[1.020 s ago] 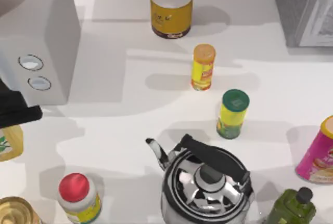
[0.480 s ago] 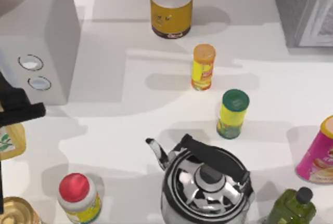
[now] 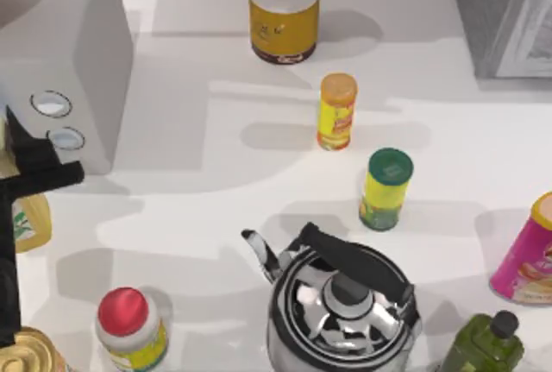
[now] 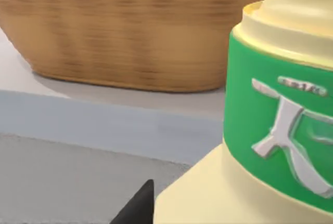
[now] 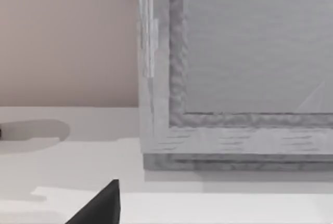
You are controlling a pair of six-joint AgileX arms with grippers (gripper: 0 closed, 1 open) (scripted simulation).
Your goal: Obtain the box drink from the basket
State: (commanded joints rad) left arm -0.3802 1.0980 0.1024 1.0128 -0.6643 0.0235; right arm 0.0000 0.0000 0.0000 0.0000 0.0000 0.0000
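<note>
The box drink (image 3: 32, 222), pale yellow with a small green leaf mark, sits at the table's far left edge in the top view. My left gripper (image 3: 36, 180) is black and is shut on it. In the left wrist view the box drink (image 4: 260, 130) looms very close, with a green band bearing a silver mark, and one dark fingertip (image 4: 138, 207) shows beside it. Behind it stands the woven brown basket (image 4: 130, 31) on a grey surface. The right wrist view faces a grey cabinet (image 5: 234, 68), with a dark part of my right gripper (image 5: 99, 207) low in the picture.
A grey appliance (image 3: 65, 61) stands back left. Near the drink are a red-capped jar (image 3: 129, 327) and a gold-lidded can (image 3: 26, 355). A kettle (image 3: 341, 303), a green-lidded can (image 3: 385, 189), an orange-lidded can (image 3: 336, 111), a yellow canister (image 3: 284, 16), a pink canister (image 3: 526, 255) and a green bottle (image 3: 483, 346) occupy the rest.
My left gripper has moved rightwards and towards the back in the top view, carrying the box drink with it. More of the arm now shows at the left edge.
</note>
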